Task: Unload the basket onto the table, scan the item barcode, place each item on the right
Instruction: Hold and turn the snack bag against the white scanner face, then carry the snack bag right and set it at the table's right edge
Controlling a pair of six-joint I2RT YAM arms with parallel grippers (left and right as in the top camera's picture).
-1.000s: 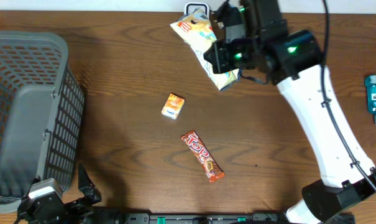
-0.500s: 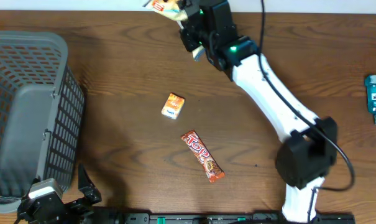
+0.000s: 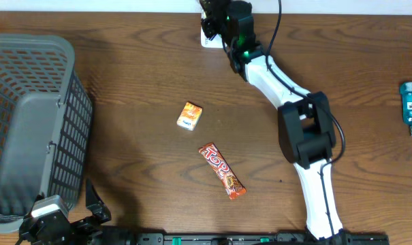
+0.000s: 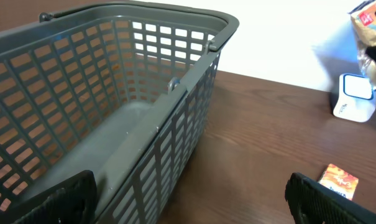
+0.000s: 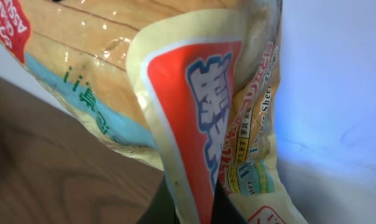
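A grey plastic mesh basket (image 3: 28, 116) is filling the left edge of the counter (image 3: 124, 82). A small orange box (image 3: 189, 116) and a red-wrapped candy bar (image 3: 222, 170) are lying in its middle, well apart from the white scanner block (image 4: 355, 98) at the far edge. Our right hand (image 5: 194, 208) is pinching the yellow printed snack bag (image 5: 194, 93) just beside that scanner, with the bag's long axis running across the hand. Our left hand (image 4: 188, 193) is spreading wide beside the basket.

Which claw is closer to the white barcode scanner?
Right. The right claw holds a snack bag at the scanner on the far edge; the left claw sits by the basket, near edge.
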